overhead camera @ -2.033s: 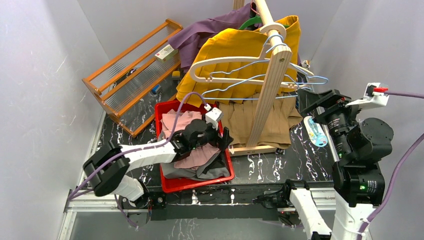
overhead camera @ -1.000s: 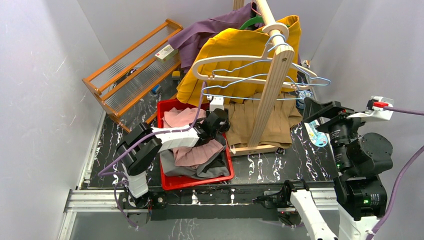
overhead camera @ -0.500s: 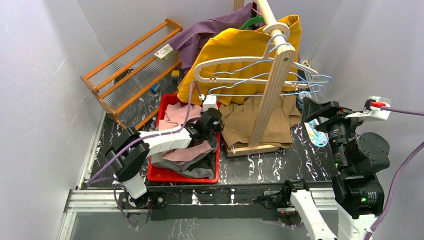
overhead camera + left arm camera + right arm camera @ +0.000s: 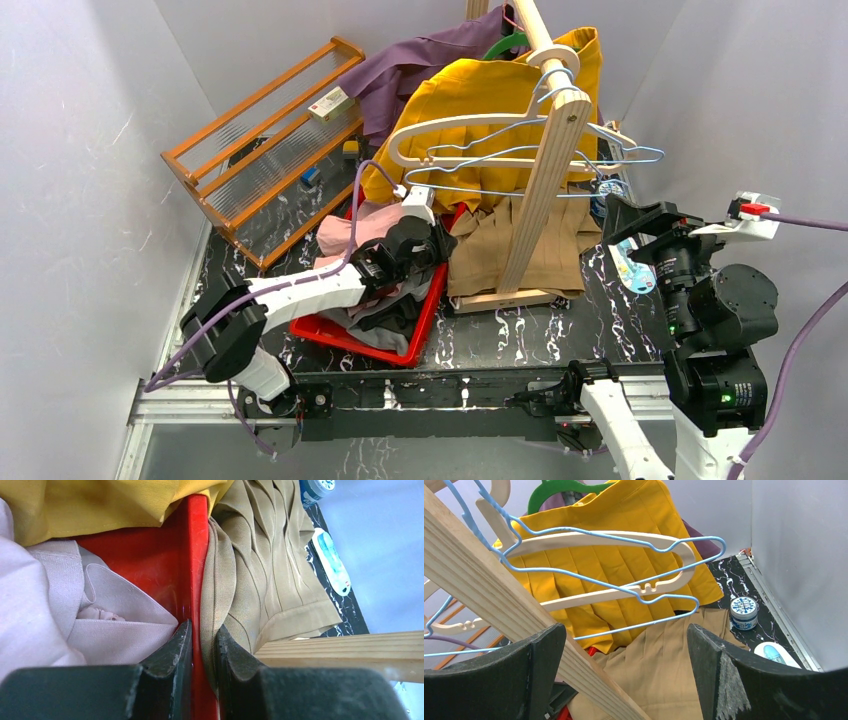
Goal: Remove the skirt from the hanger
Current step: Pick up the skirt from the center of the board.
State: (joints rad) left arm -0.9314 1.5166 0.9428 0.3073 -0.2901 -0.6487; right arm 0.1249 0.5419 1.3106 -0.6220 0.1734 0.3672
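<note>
A yellow pleated skirt [image 4: 480,95] [image 4: 624,565] hangs on the wooden rack [image 4: 545,180], behind a cream hanger [image 4: 440,125] and blue wire hangers [image 4: 600,155]. A tan pleated skirt [image 4: 490,245] [image 4: 260,580] [image 4: 664,670] droops below them to the rack's foot. My left gripper [image 4: 440,245] [image 4: 202,630] is shut on the right rim of the red bin [image 4: 340,335] [image 4: 197,555], with a fold of tan fabric pinched against it. The bin is tilted, its right side raised. My right gripper [image 4: 625,215] [image 4: 624,630] hangs wide open to the right of the rack, holding nothing.
Pink and grey clothes fill the bin. A purple garment [image 4: 420,55] hangs at the back. An orange slatted shelf [image 4: 260,140] leans at the back left. A small round tin [image 4: 744,612] and a blue-white object [image 4: 630,265] lie right of the rack.
My left gripper closed on the bin's right rim. The bin slid left, then its right side rose and it turned. The right arm barely moved.
</note>
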